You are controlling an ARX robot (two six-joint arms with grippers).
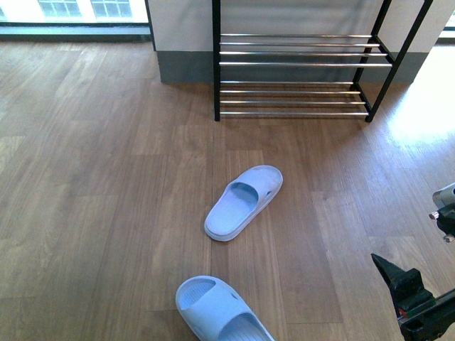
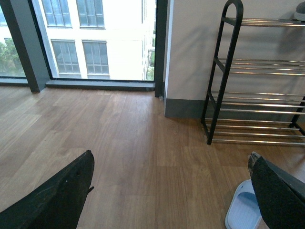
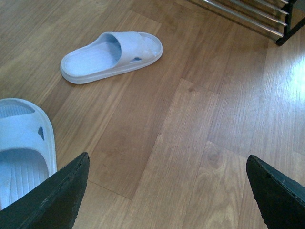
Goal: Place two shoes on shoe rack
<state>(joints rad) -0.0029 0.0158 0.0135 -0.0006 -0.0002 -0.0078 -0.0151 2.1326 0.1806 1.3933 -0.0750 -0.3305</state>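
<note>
Left gripper (image 2: pixel 171 193): jaws spread wide, nothing between them. It hangs over bare wood floor (image 2: pixel 128 143) and faces the window (image 2: pixel 95 38) and the left end of the shoe rack (image 2: pixel 228 71). The left arm does not show in the front view.

Right gripper (image 3: pixel 167 191): jaws also spread wide, holding nothing, low over the floor. It is apart from both slides.

Far slide (image 1: pixel 244 202): pale blue, sole down on the floor, toe angled toward the rack and a bit right. It lies between the near slide and the rack, well apart from the rack. The right wrist view shows it too (image 3: pixel 112 56), and its heel end shows in the left wrist view (image 2: pixel 240 212) beside the gripper's right finger (image 2: pixel 279 195).

Near slide (image 1: pixel 217 307): same pale blue, sole down, cut off by the lower edge of the front view. It lies apart from the far slide, on the robot's side of it. In the right wrist view (image 3: pixel 21 143) it lies just beside one finger (image 3: pixel 52 200), not touching as far as the view shows.

The rack stands against the wall, with black side frames and chrome bars. A grey item (image 2: pixel 299 13) sits at the frame edge on the top tier; too little of it shows to tell what it is.
</note>
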